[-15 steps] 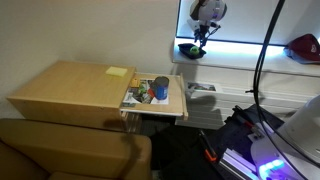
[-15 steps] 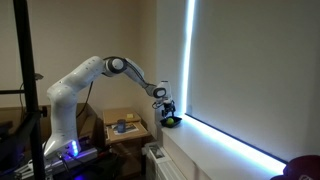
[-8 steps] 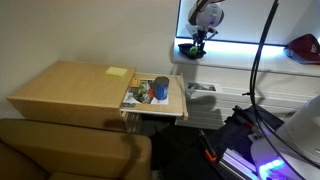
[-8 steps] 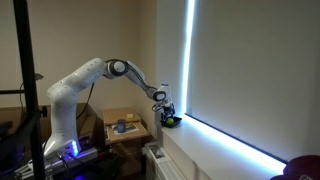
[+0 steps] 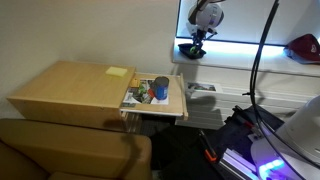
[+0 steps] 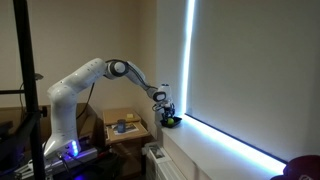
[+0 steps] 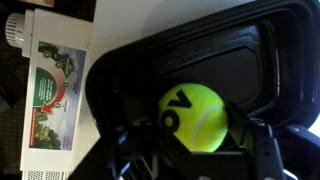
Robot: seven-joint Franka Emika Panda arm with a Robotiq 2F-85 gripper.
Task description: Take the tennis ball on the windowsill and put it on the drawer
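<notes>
The yellow-green tennis ball (image 7: 192,117) lies in a shallow black dish (image 7: 150,60) on the white windowsill (image 5: 240,57), which also shows as a long ledge (image 6: 225,150) under the bright window. My gripper (image 7: 190,130) reaches straight down over the ball with a finger on each side. Its right finger pad (image 7: 243,132) presses the ball's side. In both exterior views the ball still shows below the gripper (image 5: 194,42) (image 6: 168,113). The light-wood drawer (image 5: 177,101), pulled out of the pale cabinet, holds several colourful small items.
A red object (image 5: 303,48) sits further along the sill. The cabinet's broad flat top (image 5: 70,88) lies beside the drawer. A white box with a printed label (image 7: 50,95) lies below the sill. Cables (image 5: 262,60) hang near the sill.
The gripper has sunk slightly onto the ball and its fingers have closed in against it. The ball has stayed in the black dish.
</notes>
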